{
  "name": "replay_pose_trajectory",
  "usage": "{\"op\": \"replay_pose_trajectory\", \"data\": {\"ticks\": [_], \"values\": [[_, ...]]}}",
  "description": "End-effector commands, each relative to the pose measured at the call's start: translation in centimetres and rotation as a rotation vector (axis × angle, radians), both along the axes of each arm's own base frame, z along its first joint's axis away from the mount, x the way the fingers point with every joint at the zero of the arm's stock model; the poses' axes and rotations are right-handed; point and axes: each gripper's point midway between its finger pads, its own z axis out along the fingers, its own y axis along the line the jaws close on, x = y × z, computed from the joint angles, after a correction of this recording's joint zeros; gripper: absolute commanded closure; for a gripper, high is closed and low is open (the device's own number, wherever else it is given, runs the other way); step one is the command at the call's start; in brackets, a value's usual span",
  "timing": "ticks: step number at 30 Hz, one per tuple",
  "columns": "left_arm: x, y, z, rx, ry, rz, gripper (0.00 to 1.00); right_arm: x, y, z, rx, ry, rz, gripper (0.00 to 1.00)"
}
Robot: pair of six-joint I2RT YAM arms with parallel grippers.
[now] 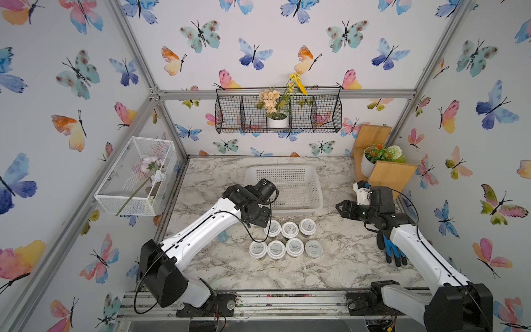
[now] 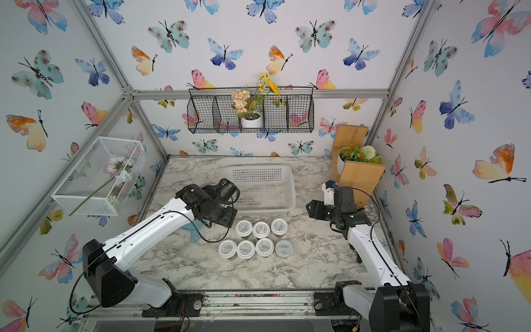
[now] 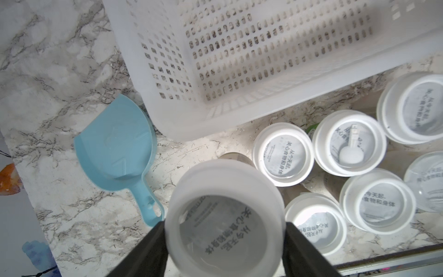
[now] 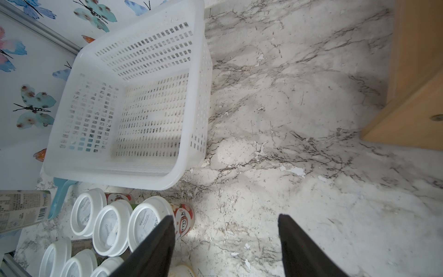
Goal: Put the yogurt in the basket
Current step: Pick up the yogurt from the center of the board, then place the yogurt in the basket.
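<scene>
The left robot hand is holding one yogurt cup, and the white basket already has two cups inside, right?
Not quite. The left gripper does hold a yogurt cup, but the basket has no cups inside yet; the right wrist view shows it empty.

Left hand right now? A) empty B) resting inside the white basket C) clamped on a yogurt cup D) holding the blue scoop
C: the left wrist view shows the left hand closed on the sides of a yogurt cup, above the table.
</scene>
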Motion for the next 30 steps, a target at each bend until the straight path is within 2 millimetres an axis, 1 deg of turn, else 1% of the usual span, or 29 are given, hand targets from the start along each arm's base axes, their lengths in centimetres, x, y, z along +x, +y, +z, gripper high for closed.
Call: {"op": "replay_pose_trajectory", "data": {"ticks": [1,4,8,11,15,19,24,26,30], "values": [[0.2,-0.1,1.3,0.017,-0.011,0.003,0.27,-0.1,0.3,-0.6,0.016,0.012,0.019,0.29],[1.2,-0.2,2.4,0.042,-0.039,0.0,0.26,-0.1,0.3,-0.6,0.017,0.012,0.021,0.3],[3.1,-0.6,3.7,0.075,-0.085,-0.005,0.26,-0.2,0.4,-0.6,0.018,0.013,0.023,0.3],[4.9,-1.3,4.8,0.077,-0.128,-0.01,0.25,-0.1,0.4,-0.8,0.019,0.019,0.024,0.3],[7.7,-1.9,5.5,0.046,-0.164,-0.013,0.24,-0.1,0.5,-1.1,0.013,0.029,0.024,0.3],[11.1,-1.6,5.0,0.003,-0.172,-0.003,0.23,-0.1,0.5,-1.5,-0.006,0.041,0.02,0.31],[15.1,-1.1,3.3,0.019,-0.176,-0.002,0.22,0.0,0.4,-2.0,-0.02,0.055,0.012,0.31],[16.4,-1.0,2.5,0.019,-0.169,-0.005,0.23,0.1,0.3,-2.2,-0.024,0.06,0.009,0.31],[18.3,-0.9,1.3,0.008,-0.158,-0.007,0.23,0.1,0.2,-2.3,-0.032,0.066,0.005,0.31]]}}
